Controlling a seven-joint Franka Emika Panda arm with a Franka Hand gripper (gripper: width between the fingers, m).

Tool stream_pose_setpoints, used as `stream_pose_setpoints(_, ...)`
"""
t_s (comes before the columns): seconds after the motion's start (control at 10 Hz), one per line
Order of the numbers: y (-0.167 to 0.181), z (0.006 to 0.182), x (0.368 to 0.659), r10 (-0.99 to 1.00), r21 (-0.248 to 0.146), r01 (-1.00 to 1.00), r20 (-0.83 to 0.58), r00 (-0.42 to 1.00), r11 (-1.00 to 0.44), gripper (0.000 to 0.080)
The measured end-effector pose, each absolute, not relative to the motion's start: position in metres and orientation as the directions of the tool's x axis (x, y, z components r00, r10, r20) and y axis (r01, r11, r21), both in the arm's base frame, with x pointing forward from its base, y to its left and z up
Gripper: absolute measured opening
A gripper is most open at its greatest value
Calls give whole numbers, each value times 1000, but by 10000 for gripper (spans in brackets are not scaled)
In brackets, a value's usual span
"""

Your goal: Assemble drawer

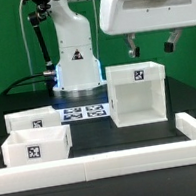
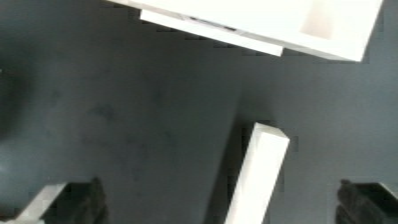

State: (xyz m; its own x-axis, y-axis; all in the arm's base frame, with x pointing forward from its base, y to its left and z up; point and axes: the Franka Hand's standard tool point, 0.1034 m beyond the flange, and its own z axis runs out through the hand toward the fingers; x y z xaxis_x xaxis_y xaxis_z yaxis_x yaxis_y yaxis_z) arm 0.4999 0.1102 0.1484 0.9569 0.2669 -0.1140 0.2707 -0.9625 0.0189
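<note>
The gripper (image 1: 151, 46) hangs open and empty in the air, its two dark fingers (image 1: 132, 49) spread wide. It is above the casing (image 1: 139, 98), toward the exterior view's right. In the wrist view the gripper (image 2: 217, 202) shows only its fingers (image 2: 63, 200) at either edge. Bare dark table (image 2: 125, 110) lies between them, with a corner of the casing (image 2: 249, 25) and a narrow white strip (image 2: 263, 165).

The casing is a boxy white block standing upright on the table (image 1: 91, 135), with a black-and-white tag (image 1: 138, 76) near its top edge. At the exterior view's left, well apart from the casing, two low open-top white trays sit close together. The back tray (image 1: 36, 119) and the front tray (image 1: 34, 147) each carry a tag. The marker board (image 1: 86, 113) lies flat between the trays and the casing. A low white wall (image 1: 115, 164) borders the table.
</note>
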Motion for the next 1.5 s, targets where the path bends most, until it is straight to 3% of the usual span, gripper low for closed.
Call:
stream_pose_setpoints(0.2,111,148,499,267,19,271,-115,957,-962,649)
stream_pose_setpoints(0.6,125,143,448,214,30,218,-103,971,-975,649)
stream_pose_setpoints(1.0,141,115,405,201,23,203,-66,977,-979,649)
stream_pose_setpoints(1.4,144,97,398,193,13,195,-90,977,-981,649)
stream_pose_setpoints(1.5,144,99,400,192,15,194,-92,977,-981,540)
